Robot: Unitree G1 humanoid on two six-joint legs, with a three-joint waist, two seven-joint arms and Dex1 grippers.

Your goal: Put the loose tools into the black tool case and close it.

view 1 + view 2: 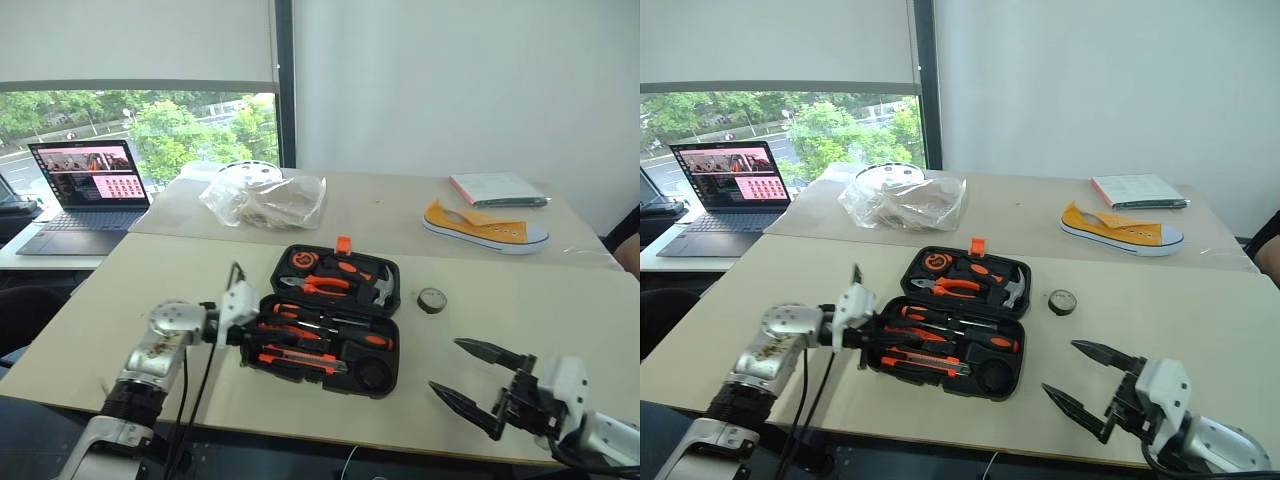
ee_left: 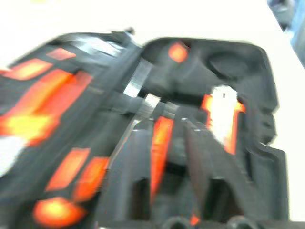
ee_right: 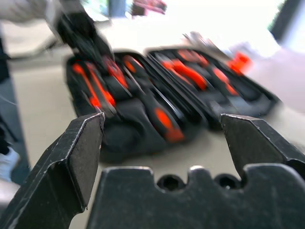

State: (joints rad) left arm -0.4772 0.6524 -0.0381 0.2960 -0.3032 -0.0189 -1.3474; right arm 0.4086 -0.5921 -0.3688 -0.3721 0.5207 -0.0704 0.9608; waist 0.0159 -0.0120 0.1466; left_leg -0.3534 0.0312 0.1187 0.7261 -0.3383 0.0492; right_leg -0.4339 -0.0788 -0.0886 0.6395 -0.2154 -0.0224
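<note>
Right gripper (image 1: 478, 378), jaws wide, hovers beside black tool case (image 1: 330, 318).

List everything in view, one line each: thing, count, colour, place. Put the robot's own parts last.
Black moulded plastic tool case: 1, black, open on near table, centre.
Orange latch: 1, orange, case's far edge.
Orange-handled pliers: 1, far half of case.
Steel-headed hammer: 1, far half, right.
Orange-and-black screwdrivers: 2, near half.
Orange-black utility knife: 1, near half, front.
Small black tape roll: 1, on table right of case.
Yellow canvas shoe: 1, far table, right.
Notebook: 1, pale, behind shoe.
Clear plastic bag: 1, far table.
Laptop: 1, open, far left.
Left gripper: at case's left edge.
Right gripper: open, empty, right of case.
</note>
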